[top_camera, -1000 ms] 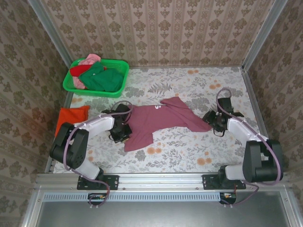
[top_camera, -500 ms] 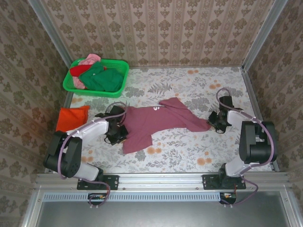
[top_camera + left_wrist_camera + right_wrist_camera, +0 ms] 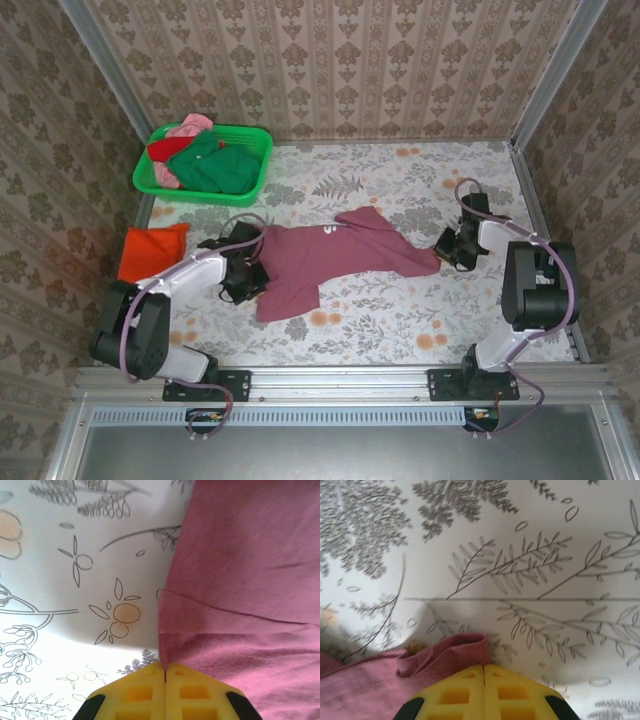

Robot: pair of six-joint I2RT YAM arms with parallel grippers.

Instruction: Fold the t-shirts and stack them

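Observation:
A maroon t-shirt (image 3: 330, 255) lies spread and rumpled across the middle of the flowered table, a small pale print near its top. My left gripper (image 3: 250, 278) sits at its left edge; in the left wrist view the yellow fingertips (image 3: 164, 667) are shut on the shirt's hem (image 3: 240, 605). My right gripper (image 3: 447, 250) is at the shirt's right tip. There the gripper (image 3: 484, 666) is shut, with a rolled maroon edge (image 3: 445, 655) pinched at its tips. An orange-red t-shirt (image 3: 150, 250) lies folded at the left edge.
A green plastic basket (image 3: 200, 197) stands at the back left, holding a green shirt (image 3: 215, 165), a red one (image 3: 168, 148) and a pink one (image 3: 195, 124). Patterned walls close in the table on three sides. Metal rails run along the near edge.
My right gripper has closed on the shirt's right tip. The left gripper has drawn the shirt's left edge slightly to the left, staying shut.

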